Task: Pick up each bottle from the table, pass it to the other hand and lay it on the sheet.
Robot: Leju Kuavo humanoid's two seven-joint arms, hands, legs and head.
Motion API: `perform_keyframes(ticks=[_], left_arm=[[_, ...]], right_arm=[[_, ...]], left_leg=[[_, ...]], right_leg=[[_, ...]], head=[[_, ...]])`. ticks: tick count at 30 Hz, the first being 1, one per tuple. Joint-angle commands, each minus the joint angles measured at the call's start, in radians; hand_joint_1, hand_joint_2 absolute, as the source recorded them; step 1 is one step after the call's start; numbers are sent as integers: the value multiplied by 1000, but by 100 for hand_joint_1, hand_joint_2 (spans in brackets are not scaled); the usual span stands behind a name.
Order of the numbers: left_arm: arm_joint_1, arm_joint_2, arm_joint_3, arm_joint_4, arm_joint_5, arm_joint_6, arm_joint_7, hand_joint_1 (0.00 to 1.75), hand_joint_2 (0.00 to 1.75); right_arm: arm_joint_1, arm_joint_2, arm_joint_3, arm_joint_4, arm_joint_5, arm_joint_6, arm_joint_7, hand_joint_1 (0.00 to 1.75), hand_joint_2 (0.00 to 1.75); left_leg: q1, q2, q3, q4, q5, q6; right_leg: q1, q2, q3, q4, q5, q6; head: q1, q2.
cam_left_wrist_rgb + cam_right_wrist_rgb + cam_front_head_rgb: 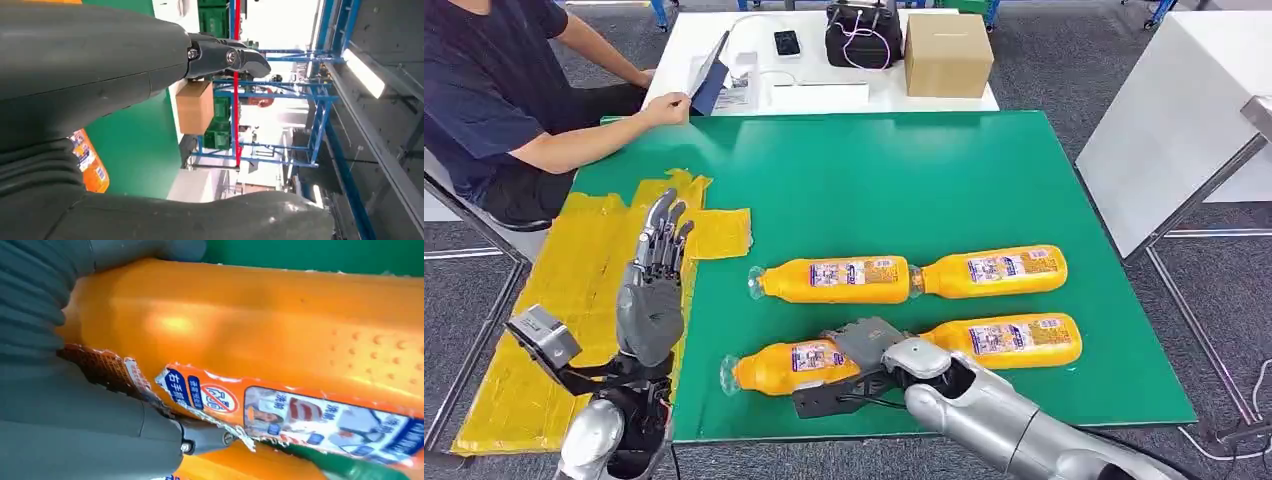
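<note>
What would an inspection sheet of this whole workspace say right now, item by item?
Surface: green table, with a yellow sheet over its left edge.
Job's things: four orange bottles lying on the green, none on the sheet.
Clutter: nothing seen on the green.
Hands: right hand wraps the near-left bottle; left hand raised, fingers apart, holding nothing.
Cables: pink cord on the black bag.
Surroundings: white table with cardboard box, phone; seated person.

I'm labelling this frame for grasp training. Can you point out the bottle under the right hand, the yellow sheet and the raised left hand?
Orange plastic bottle (776, 367): head view, body near neck.
Yellow sheet (574, 260): head view, bare middle.
Left hand (652, 300): head view, grey palm back.
</note>
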Motion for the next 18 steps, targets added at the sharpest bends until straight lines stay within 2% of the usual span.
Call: perform_keyframes(ticks=[1,3,6,11,14,18], left_arm=[[107,-32,126,-65,86,165,-43,0,175],[129,-38,137,-87,97,221,-44,0,175],[136,-32,119,-82,197,246,50,0,175],[126,-12,89,-52,297,187,125,0,175],[117,10,57,-28,372,76,218,0,175],[115,10,53,-22,377,63,225,0,175]], right_arm=[[310,23,-404,-191,-283,-350,-96,175,175],[389,18,-463,-312,-321,-438,-146,175,175],[488,6,-527,-466,-363,-546,-230,175,175],[503,3,-539,-514,-379,-574,-269,175,175],[484,-2,-530,-509,-384,-567,-285,175,175],[477,0,-528,-505,-384,-565,-286,175,175]], left_leg=[[1,0,4,-1,-1,-1],[1,0,2,0,-2,-1],[1,-2,0,1,-3,-1],[0,-1,-4,0,-2,-1],[0,-1,-3,0,-2,-1],[0,0,-3,-1,-2,-1]], right_leg=[[1,-1,6,-3,-1,0],[1,-1,3,-1,-2,-1],[1,-3,2,0,-4,-1],[0,-1,-3,0,-2,0],[0,-1,-3,-1,-2,0],[0,0,-2,-1,-1,0]], head=[[0,0],[0,0],[0,0],[0,0],[0,0],[0,0]])
